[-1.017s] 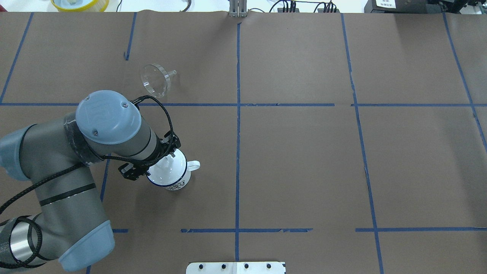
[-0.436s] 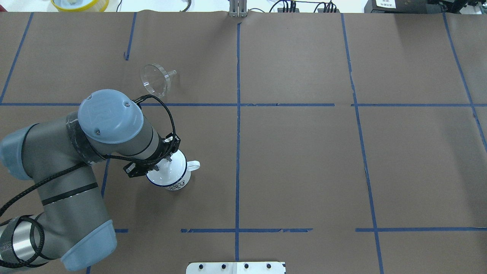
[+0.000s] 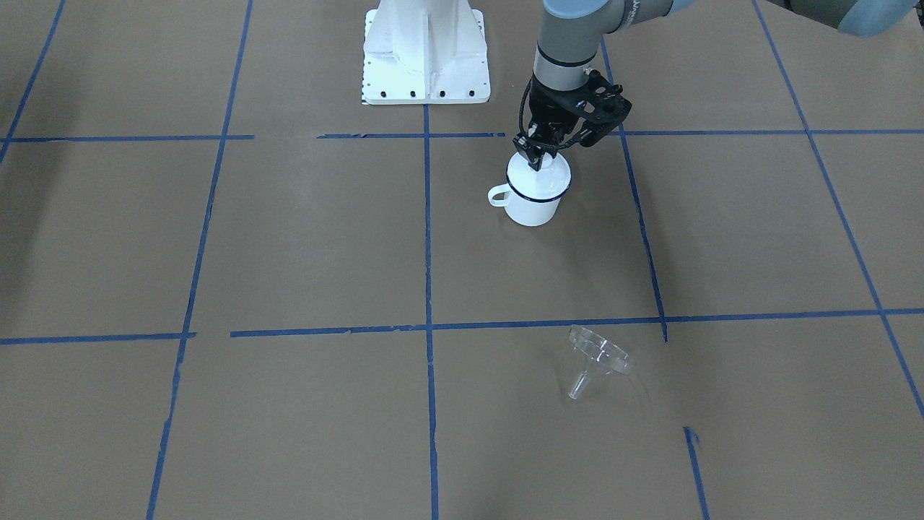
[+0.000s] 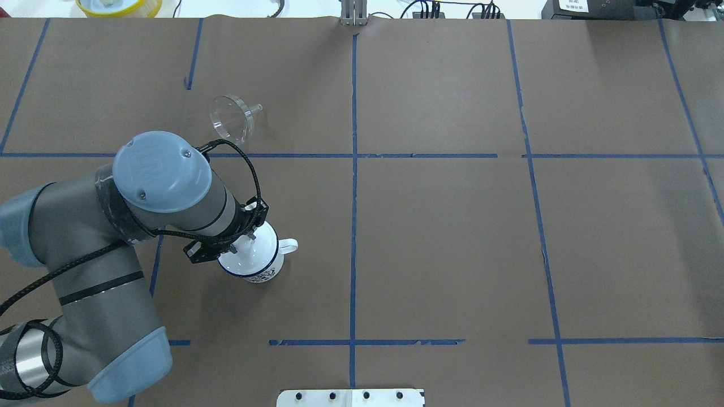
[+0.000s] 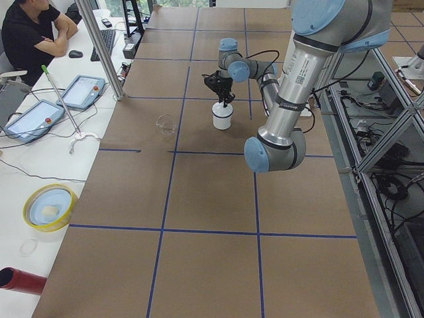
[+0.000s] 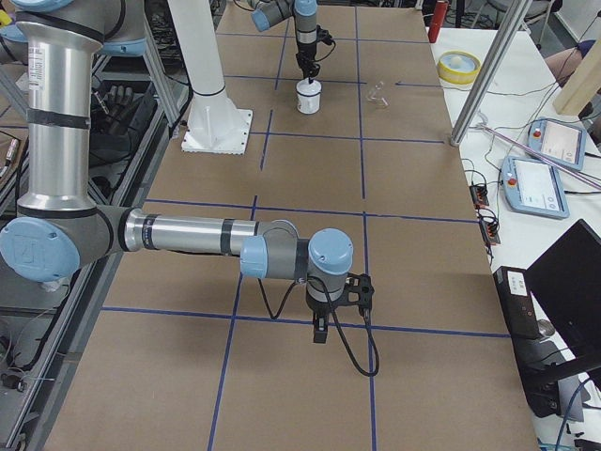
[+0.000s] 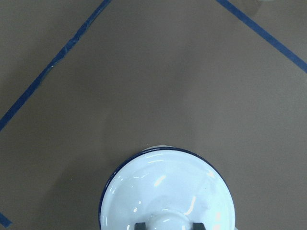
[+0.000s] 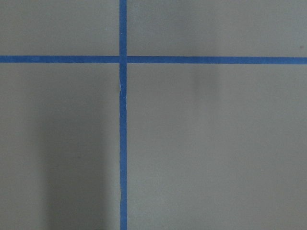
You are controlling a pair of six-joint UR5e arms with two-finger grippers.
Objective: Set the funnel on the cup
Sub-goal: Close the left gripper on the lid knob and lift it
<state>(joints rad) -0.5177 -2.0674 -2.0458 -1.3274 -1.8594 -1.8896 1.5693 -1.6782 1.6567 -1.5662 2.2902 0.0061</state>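
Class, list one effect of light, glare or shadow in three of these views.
Left wrist view: bright glare streaks on the glossy white lid; overhead view: the clear funnel shows mainly by its rim highlights; right wrist view: soft vertical shadow bands dim the brown paper.

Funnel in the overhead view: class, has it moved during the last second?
No. The funnel lies on its side at the same spot just beyond the blue tape line.
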